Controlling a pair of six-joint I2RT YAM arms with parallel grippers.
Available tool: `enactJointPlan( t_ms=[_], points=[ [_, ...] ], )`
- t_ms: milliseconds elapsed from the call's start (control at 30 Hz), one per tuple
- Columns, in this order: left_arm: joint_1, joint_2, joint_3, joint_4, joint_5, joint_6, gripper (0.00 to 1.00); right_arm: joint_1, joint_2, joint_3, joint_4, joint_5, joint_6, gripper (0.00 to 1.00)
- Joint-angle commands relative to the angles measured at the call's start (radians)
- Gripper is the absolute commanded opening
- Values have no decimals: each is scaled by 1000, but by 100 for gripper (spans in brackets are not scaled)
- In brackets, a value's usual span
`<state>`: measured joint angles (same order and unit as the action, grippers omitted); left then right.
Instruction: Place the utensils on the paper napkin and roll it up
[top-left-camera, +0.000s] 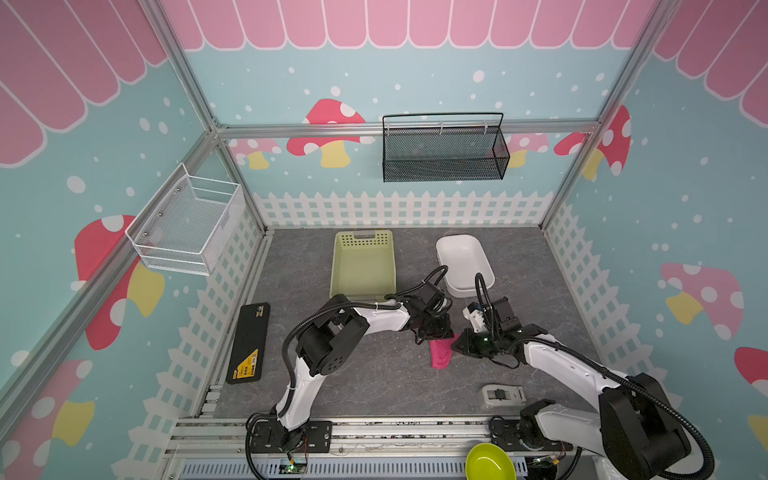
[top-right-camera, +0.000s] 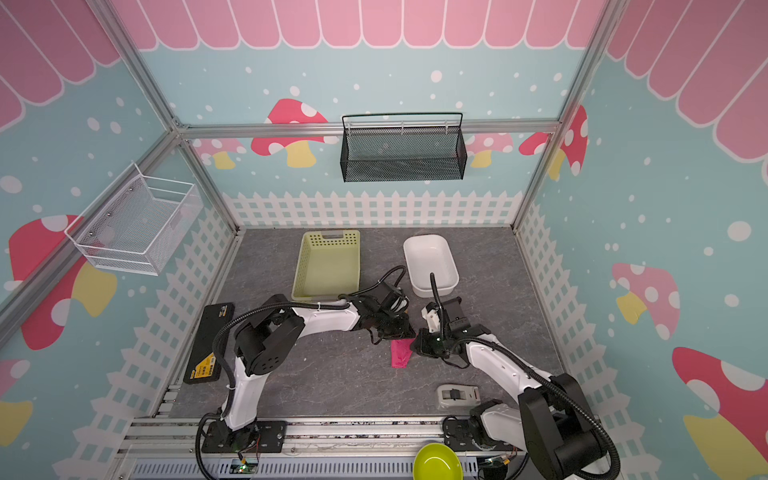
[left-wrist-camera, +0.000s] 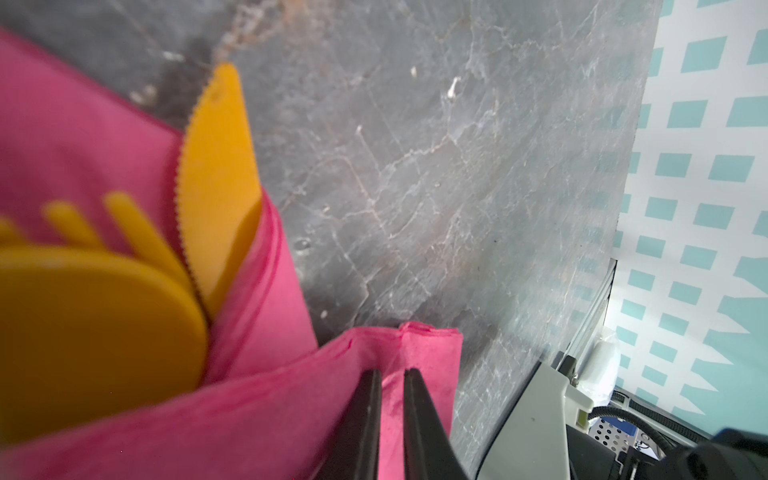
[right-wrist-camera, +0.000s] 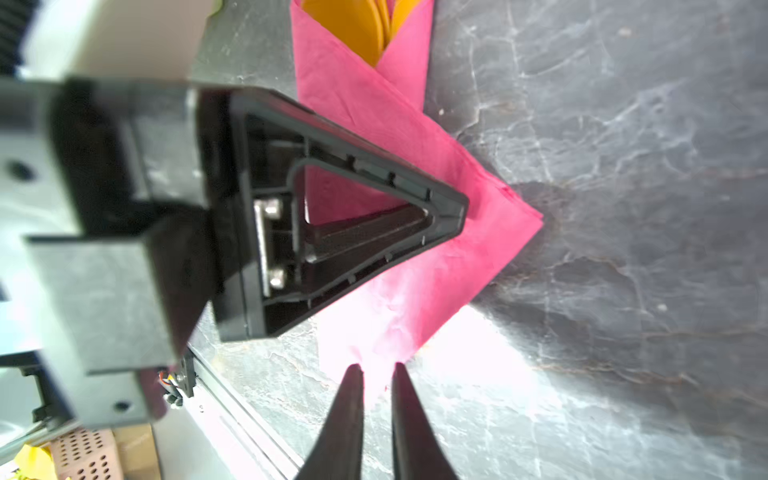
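The paper napkin (top-left-camera: 440, 355) (top-right-camera: 401, 353) lies folded into a narrow magenta bundle on the grey tabletop, its flaps crossed over the utensils. In the left wrist view the orange knife (left-wrist-camera: 220, 166), fork (left-wrist-camera: 124, 224) and spoon (left-wrist-camera: 83, 332) stick out of its open end. My left gripper (left-wrist-camera: 392, 372) (top-left-camera: 441, 334) sits on a puckered napkin flap (left-wrist-camera: 415, 345), jaws a narrow slit apart. My right gripper (right-wrist-camera: 377, 368) (top-left-camera: 456, 345) hovers at the napkin's edge (right-wrist-camera: 415, 291) from the other side, also barely open, with nothing gripped. The utensils (right-wrist-camera: 353, 25) show at the bundle's far end.
A pale green basket (top-left-camera: 363, 266) and a white tub (top-left-camera: 463, 262) stand behind the arms. A black case (top-left-camera: 249, 343) lies at the left, a grey device (top-left-camera: 500, 397) near the front right, and a lime bowl (top-left-camera: 488, 461) at the front rail. Two wire baskets hang on the walls.
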<state>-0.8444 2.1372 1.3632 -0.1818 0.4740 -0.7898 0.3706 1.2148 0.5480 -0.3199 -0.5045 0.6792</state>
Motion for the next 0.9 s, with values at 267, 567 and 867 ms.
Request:
enactJointPlan(
  t_ms=[267,567,867],
  points=[
    [10,47,-49,-91,-56,-13,18,-6,147,-28,218,-195,27,7],
    [11,33,-44,-87,-45,-8,21,-6,249,-69,217,-128,9,5],
    [17,-8,1,-125,-40,14,24,-6,275,-85,215,-103,11,4]
  ],
)
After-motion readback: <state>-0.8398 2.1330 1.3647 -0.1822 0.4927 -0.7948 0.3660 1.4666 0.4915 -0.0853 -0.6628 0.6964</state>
